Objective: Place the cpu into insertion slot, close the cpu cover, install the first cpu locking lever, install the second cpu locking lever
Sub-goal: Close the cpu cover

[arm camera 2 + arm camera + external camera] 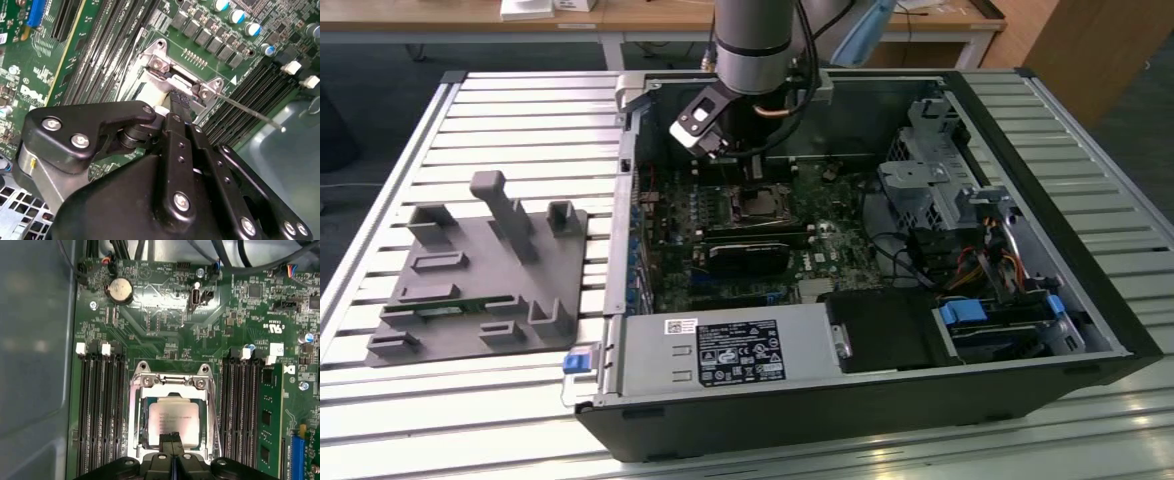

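Note:
The cpu (174,421), a dull silver square, lies flat in the insertion slot (145,440) on the green board. The cpu cover (172,385), a silver frame, appears to lie down around it, so the chip shows through its window. My gripper (171,437) is shut, its black tips together over the chip's edge with nothing visible between them. In the second wrist view the gripper (180,99) touches the socket's silver rim (159,62). A thin locking lever (250,112) sticks out beside it. In the exterior view the gripper (750,178) hangs just above the socket (754,205).
Long black memory slots (100,410) flank the socket on both sides. A black heatsink block (750,250) sits in front of it. A drive cage (934,190) and cables fill the exterior view's right. A grey fixture plate (480,270) lies outside the case.

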Available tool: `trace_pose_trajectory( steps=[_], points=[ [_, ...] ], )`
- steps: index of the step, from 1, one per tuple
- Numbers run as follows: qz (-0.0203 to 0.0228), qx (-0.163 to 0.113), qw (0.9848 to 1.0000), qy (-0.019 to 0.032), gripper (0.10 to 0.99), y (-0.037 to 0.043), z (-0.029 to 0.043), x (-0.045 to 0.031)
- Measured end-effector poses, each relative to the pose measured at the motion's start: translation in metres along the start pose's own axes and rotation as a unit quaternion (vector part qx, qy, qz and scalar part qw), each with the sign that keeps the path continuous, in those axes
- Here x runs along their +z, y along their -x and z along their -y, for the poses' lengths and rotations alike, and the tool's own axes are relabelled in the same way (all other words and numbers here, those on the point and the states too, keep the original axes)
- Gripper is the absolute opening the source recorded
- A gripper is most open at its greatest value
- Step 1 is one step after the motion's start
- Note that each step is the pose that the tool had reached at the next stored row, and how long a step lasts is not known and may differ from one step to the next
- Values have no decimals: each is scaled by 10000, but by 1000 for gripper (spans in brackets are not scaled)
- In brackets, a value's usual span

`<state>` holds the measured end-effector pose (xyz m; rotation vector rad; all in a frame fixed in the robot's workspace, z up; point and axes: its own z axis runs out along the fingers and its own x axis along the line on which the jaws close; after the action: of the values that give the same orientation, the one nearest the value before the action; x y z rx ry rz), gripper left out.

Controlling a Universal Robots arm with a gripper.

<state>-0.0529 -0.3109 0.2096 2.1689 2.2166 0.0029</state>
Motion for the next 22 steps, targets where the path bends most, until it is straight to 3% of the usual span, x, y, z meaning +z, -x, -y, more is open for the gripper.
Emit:
trace_pose_trajectory(
  steps=[16, 22],
  points=[
    [2, 0, 10000, -2, 106, -3, 36, 92],
    [1, 0, 10000, 0, 106, -4, -8, 106]
  ],
)
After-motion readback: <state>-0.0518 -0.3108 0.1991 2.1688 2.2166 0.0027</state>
